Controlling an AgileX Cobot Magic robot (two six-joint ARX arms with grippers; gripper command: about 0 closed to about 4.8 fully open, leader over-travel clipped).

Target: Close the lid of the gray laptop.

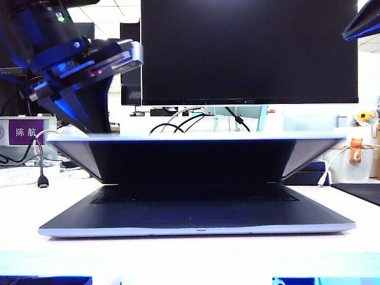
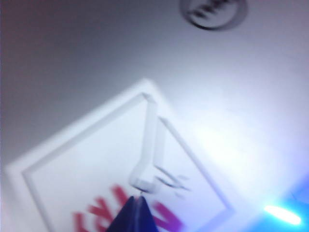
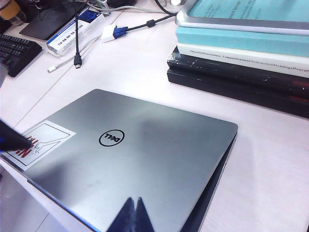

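The gray laptop (image 1: 196, 218) lies in the middle of the table, facing the exterior camera. Its lid (image 1: 196, 140) is tilted far down, with only a narrow wedge left over the keyboard. My left gripper (image 2: 137, 199) is shut, and its tips are at the lid's white red-lettered sticker (image 2: 96, 169), left of the Dell logo (image 2: 212, 12). The right wrist view shows the lid (image 3: 145, 159) from above, with the left gripper (image 3: 14, 140) dark over the sticker (image 3: 46, 137). My right gripper (image 3: 135, 199) hovers shut above the lid, holding nothing.
A large black monitor (image 1: 249, 53) stands right behind the laptop. A stack of black and teal books (image 3: 241, 53) sits beside it. Loose cables (image 3: 77, 43), a black keyboard (image 3: 14, 50) and an orange toy (image 1: 355, 149) lie around the table.
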